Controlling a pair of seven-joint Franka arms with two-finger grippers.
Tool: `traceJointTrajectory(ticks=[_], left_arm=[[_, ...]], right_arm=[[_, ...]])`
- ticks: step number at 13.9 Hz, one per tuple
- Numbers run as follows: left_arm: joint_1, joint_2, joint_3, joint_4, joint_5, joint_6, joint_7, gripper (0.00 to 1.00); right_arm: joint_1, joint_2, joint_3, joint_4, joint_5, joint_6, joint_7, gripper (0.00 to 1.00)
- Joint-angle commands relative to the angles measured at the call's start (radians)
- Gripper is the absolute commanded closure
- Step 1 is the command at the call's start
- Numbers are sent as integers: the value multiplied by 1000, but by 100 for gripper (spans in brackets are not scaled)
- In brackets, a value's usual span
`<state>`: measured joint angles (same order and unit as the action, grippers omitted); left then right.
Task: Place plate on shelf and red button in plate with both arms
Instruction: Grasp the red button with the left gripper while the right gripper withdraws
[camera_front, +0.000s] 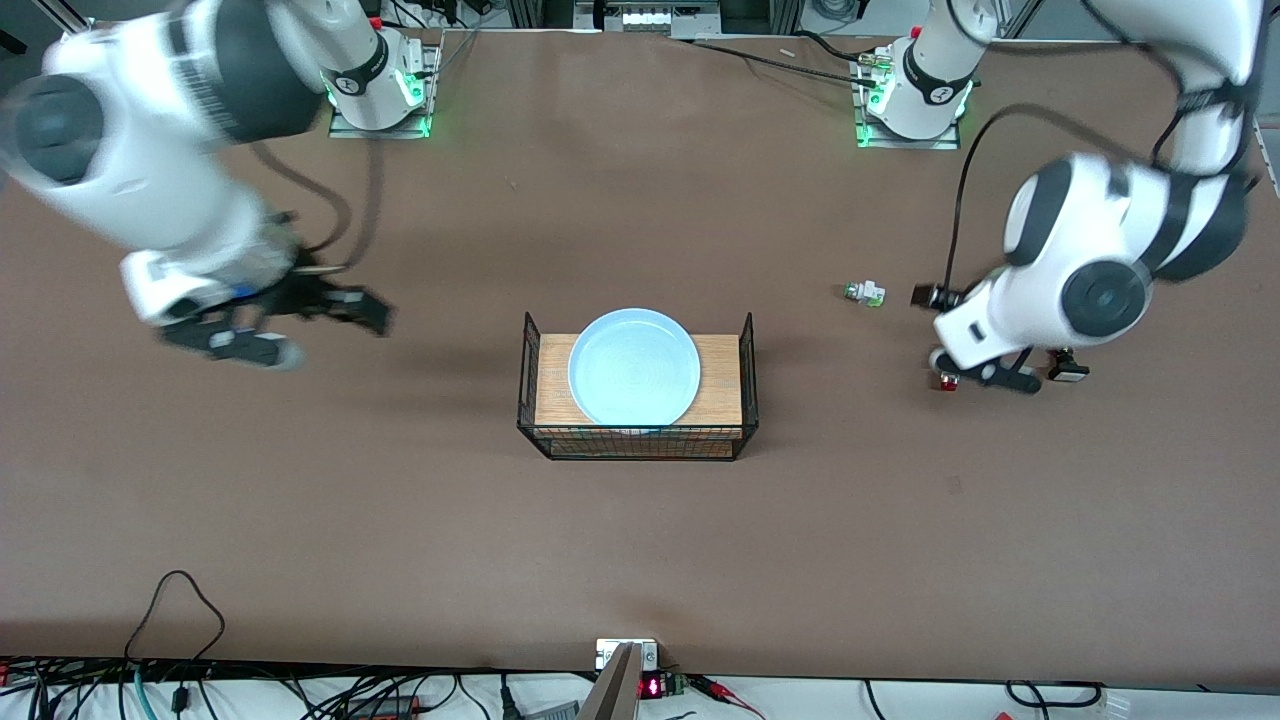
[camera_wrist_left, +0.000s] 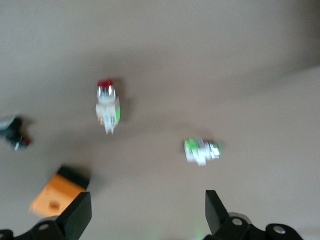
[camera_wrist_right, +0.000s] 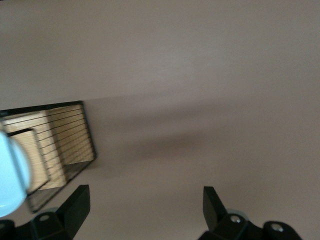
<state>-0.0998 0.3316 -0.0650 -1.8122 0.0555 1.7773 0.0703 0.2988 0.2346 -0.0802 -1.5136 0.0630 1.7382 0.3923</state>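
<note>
Brown table, plate in wire basket, both tools spread

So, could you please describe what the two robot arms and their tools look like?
Both arms have glossy white shells with dark grey joint bands, black cables alongside, and green-lit bases. The left tool and the right tool each carry two black fingers on a black body.

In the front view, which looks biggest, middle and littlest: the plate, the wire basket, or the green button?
Largest to smallest:
1. wire basket, which holds the plate
2. plate, round and pale blue
3. green button, tiny, on the table toward the left arm's end
</note>
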Motion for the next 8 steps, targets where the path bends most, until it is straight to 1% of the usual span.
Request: traceJointTrajectory(ticks=[1, 2, 4, 5, 6, 7, 8], left_arm=[[32, -3, 4, -120, 116, 208, 43, 0], [54, 19, 4, -169, 151, 326, 43, 0], [74, 43, 4, -245, 158, 480, 43, 0], [75, 53, 4, -268, 159, 525, 43, 0], [78, 67, 5, -274, 159, 537, 43, 0], [81, 91, 7, -273, 161, 538, 43, 0], [91, 105, 7, -274, 161, 538, 45, 0]], right_arm=[[-90, -27, 19, -11, -61, -25, -180, 0], [-117, -32, 19, -11, -66, -26, -247, 0], [-176, -41, 19, -13, -66, -31, -317, 0], [-205, -47, 19, -13, -66, -32, -352, 0], [-229, -52, 19, -13, -66, -34, -393, 0], [-254, -60, 19, -13, -66, -54, -418, 0], [-268, -63, 17, -10, -66, -106, -424, 0]])
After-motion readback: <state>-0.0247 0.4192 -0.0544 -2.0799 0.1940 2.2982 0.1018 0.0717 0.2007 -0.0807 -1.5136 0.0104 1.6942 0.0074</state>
